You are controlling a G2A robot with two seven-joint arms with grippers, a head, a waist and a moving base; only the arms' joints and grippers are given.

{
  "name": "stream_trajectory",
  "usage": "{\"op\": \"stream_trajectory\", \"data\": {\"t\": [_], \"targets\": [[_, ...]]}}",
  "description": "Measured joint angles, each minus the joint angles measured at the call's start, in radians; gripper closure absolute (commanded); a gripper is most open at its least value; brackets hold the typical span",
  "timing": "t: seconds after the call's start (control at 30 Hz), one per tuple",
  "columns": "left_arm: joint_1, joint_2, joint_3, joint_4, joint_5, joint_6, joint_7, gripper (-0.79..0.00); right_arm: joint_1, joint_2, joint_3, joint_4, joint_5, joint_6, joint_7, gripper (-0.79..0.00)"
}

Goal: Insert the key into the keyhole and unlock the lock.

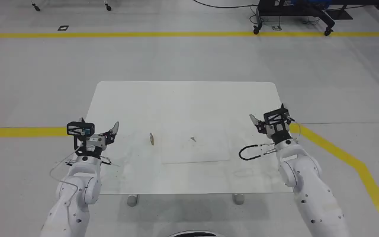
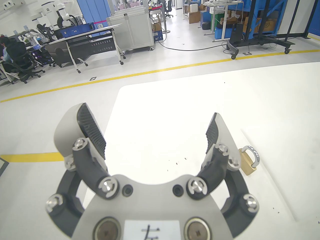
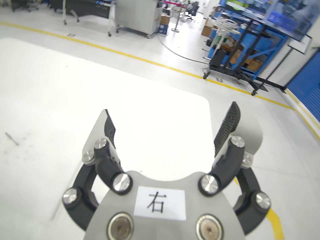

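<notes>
Left gripper: I find the jaws spread wide with nothing between the ribbed pads. It hangs at the left side of the white worktop, the outer finger out past the edge over the floor and the inner finger over the surface.

Padlock: brass body with a silver shackle, lying flat on the worktop just beside the left gripper's inner finger, on the side toward the other arm, not touching it.

Right gripper: jaws likewise wide and empty, placed at the opposite side with its outer finger beyond the worktop edge.

Key: small and grey, flat on the worktop between the two grippers, past the padlock from the left gripper and well apart from the right one.
</notes>
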Motion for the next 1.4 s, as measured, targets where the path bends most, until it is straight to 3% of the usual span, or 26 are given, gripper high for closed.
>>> {"op": "stream_trajectory", "data": {"t": [0.17, 0.47, 0.5, 0.53, 0.63, 0.77, 0.83, 0.93, 1.33, 1.4], "targets": [[0.0, 0.0, 0.0, 0.0, 0.0, 0.0, 0.0, -0.785, 0.086, -0.014, -0.157, 0.1, -0.08, -0.08, 0.009, -0.785], [0.0, 0.0, 0.0, 0.0, 0.0, 0.0, 0.0, -0.785, 0.295, -0.023, -0.265, 0.314, -0.066, -0.416, 0.052, -0.785], [0.0, 0.0, 0.0, 0.0, 0.0, 0.0, 0.0, -0.785, 0.325, -0.025, -0.282, 0.342, -0.057, -0.461, 0.057, -0.76], [0.0, 0.0, 0.0, 0.0, 0.0, 0.0, 0.0, -0.785, 0.347, -0.028, -0.293, 0.364, -0.045, -0.495, 0.058, -0.656], [0.0, 0.0, 0.0, 0.0, 0.0, 0.0, 0.0, -0.785, 0.416, -0.035, -0.329, 0.434, 0.001, -0.609, 0.06, -0.52], [0.0, 0.0, 0.0, 0.0, 0.0, 0.0, 0.0, -0.785, 0.491, -0.046, -0.378, 0.513, 0.049, -0.74, 0.071, -0.468], [0.0, 0.0, 0.0, 0.0, 0.0, 0.0, 0.0, -0.785, 0.523, -0.054, -0.408, 0.546, 0.057, -0.76, 0.081, -0.391], [0.0, 0.0, 0.0, 0.0, 0.0, 0.0, 0.0, -0.785, 0.564, -0.068, -0.454, 0.591, 0.065, -0.768, 0.093, -0.336], [0.0, 0.0, 0.0, 0.0, 0.0, 0.0, 0.0, -0.785, 0.682, -0.121, -0.594, 0.741, 0.109, -0.795, 0.094, -0.268], [0.0, 0.0, 0.0, 0.0, 0.0, 0.0, 0.0, -0.785, 0.692, -0.126, -0.605, 0.753, 0.108, -0.799, 0.086, -0.2]]}}
